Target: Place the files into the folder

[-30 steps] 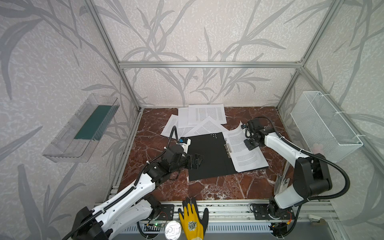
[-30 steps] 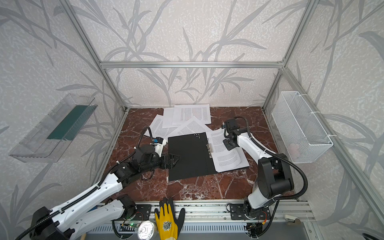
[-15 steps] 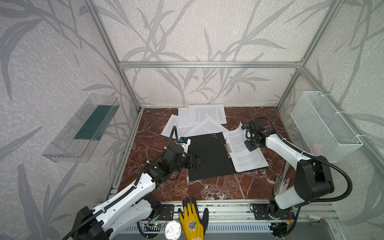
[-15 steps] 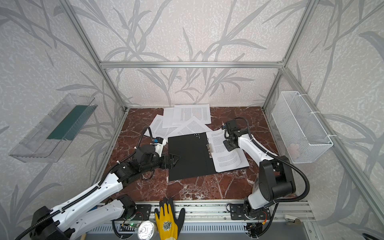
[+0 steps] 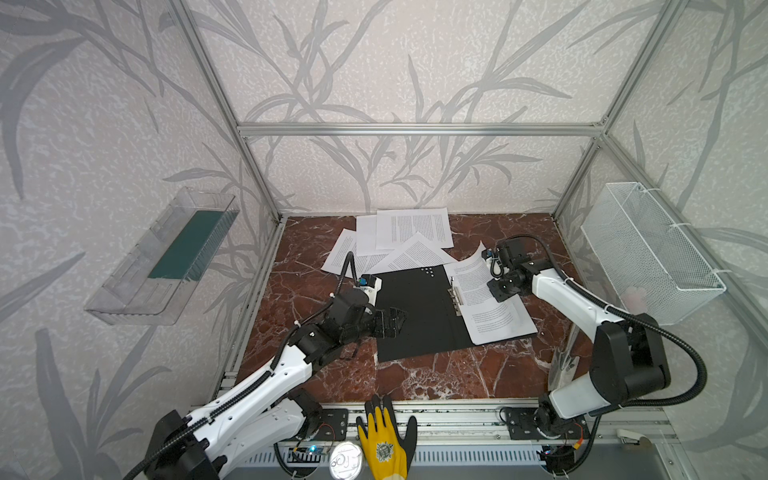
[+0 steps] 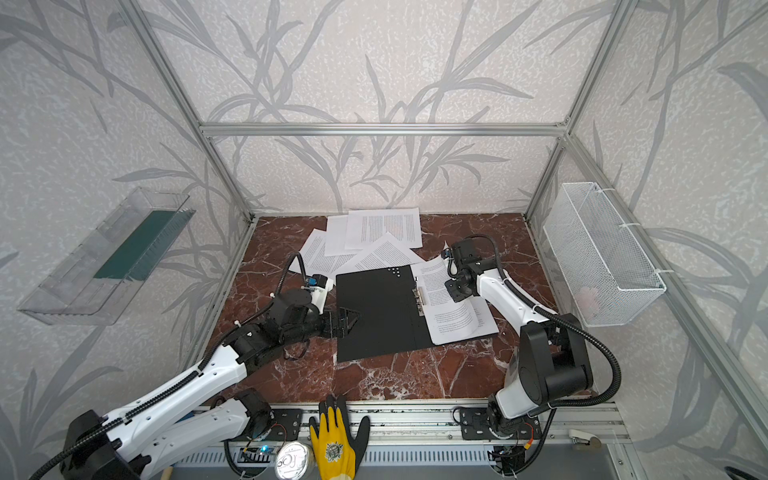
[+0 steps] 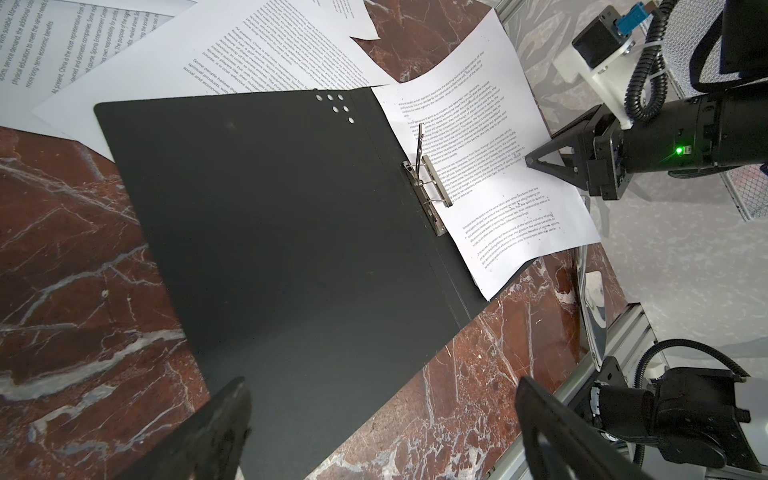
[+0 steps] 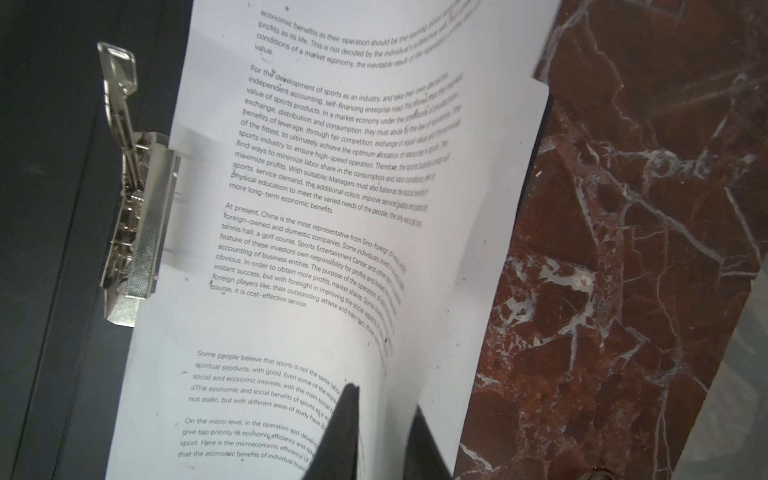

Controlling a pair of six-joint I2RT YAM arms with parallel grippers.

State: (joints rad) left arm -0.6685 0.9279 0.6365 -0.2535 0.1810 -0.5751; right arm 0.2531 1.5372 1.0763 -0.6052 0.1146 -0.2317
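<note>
The black folder lies open on the marble floor, its metal clip standing with the lever raised. Printed files lie on its right half, with the top sheet bulging upward. My right gripper sits at that sheet's outer edge, its jaws narrowly apart with the raised paper between them. More files lie spread behind the folder. Over the folder's left edge my left gripper hovers wide open and empty.
A clear tray holding a dark green panel hangs on the left wall. On the right wall is a white wire basket. A yellow glove and a round tin sit at the front rail.
My right gripper's jaws, shut on the sheet edge before, have parted a little. The left arm has not moved.
</note>
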